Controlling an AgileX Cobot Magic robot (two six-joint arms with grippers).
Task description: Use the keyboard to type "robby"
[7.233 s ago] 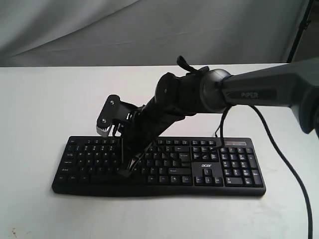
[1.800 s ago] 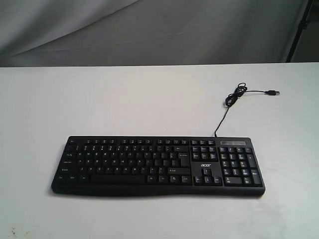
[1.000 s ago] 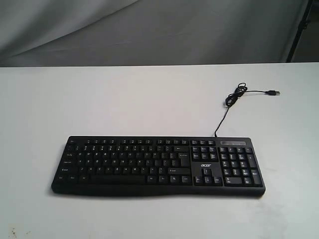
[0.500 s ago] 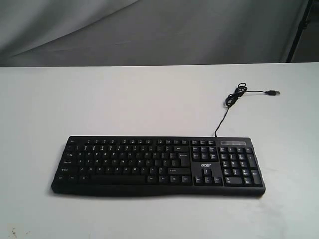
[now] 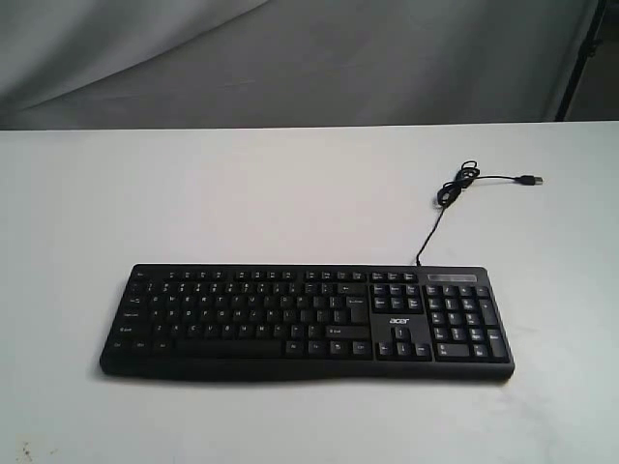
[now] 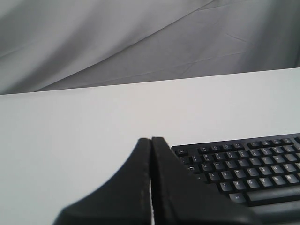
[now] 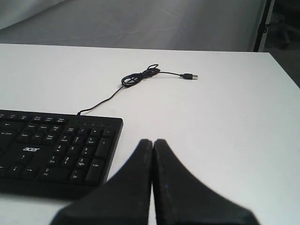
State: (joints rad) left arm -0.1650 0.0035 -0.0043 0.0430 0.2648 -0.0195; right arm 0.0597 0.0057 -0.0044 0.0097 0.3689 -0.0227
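The wide black keyboard [image 5: 308, 321] lies flat near the front of the white table, its number pad and "acer" logo at the right end. No arm shows in the exterior view. In the left wrist view my left gripper [image 6: 151, 140] is shut with nothing in it, beside the keyboard's [image 6: 243, 166] Esc end and off the keys. In the right wrist view my right gripper [image 7: 153, 142] is shut and empty, just past the number pad end of the keyboard [image 7: 56, 147].
The thin black USB cable [image 5: 455, 187] runs from the keyboard's back edge, loops, and ends in a plug [image 5: 530, 180] at the back right. The same cable [image 7: 140, 77] shows in the right wrist view. A grey cloth backdrop [image 5: 290, 58] hangs behind the white table [image 5: 242, 193].
About seven seconds ago the right arm was reaching over the keyboard with its fingers on the lower letter keys. It has left the exterior view; nothing has moved in the last two seconds.
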